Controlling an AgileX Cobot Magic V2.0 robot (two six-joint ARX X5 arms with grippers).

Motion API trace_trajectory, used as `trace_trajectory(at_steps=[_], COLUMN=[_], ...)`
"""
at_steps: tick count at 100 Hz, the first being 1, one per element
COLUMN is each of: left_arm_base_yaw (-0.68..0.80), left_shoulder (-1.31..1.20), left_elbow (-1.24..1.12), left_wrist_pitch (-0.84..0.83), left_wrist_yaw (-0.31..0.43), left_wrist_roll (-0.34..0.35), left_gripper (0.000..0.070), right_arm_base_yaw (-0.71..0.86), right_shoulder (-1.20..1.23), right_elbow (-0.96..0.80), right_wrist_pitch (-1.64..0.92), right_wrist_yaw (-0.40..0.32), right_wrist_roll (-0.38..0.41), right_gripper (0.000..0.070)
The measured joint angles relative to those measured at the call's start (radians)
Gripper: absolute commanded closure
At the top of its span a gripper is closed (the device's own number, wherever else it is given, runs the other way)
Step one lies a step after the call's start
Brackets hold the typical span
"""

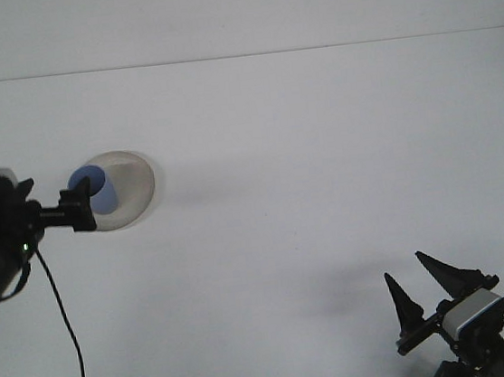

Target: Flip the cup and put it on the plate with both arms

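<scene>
The blue cup (97, 189) stands on the plate (133, 179) on the white desk (304, 164), just right of the left end effector (79, 208), whose grip I cannot tell, while the right end effector (423, 294), far away, is wide open and holds nothing.

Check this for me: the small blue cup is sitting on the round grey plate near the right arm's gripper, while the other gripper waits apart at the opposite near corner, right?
Not quite. In the front view the small blue cup sits on the round grey plate near the left gripper, not the right one. The right gripper is the one waiting apart, open, at the opposite near corner of the table.
</scene>
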Motion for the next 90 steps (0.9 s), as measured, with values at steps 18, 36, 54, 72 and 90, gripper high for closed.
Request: trace_trajectory(at_steps=[18, 36, 54, 72, 90], left_arm_base_yaw=[-0.061, -0.074, -0.075, -0.075, -0.075], left_shoulder=[-0.318, -0.595, -0.742, -0.765, -0.765], left_elbow=[-0.369, -0.706, -0.867, -0.862, -0.862], left_wrist_pitch=[0.103, 0.161, 0.19, 0.217, 0.214], left_wrist_yaw=[0.0, 0.001, 0.022, 0.039, 0.048], left_wrist_roll=[-0.074, -0.166, -0.217, -0.231, -0.236], left_gripper=[0.0115, 0.0115, 0.014, 0.0681, 0.0688], right_arm_base_yaw=[0.0, 0.0, 0.0, 0.0, 0.0], right_shoulder=[0.0, 0.0, 0.0, 0.0, 0.0], right_elbow=[0.0, 0.0, 0.0, 0.0, 0.0], right_wrist_pitch=[0.007, 0.033, 0.033, 0.03, 0.026], right_wrist_yaw=[-0.003, -0.003, -0.003, -0.004, -0.004], right_wrist_roll=[0.03, 0.071, 0.05, 0.043, 0.036], right_gripper=[0.0189, 0.0185, 0.0186, 0.07, 0.0694])
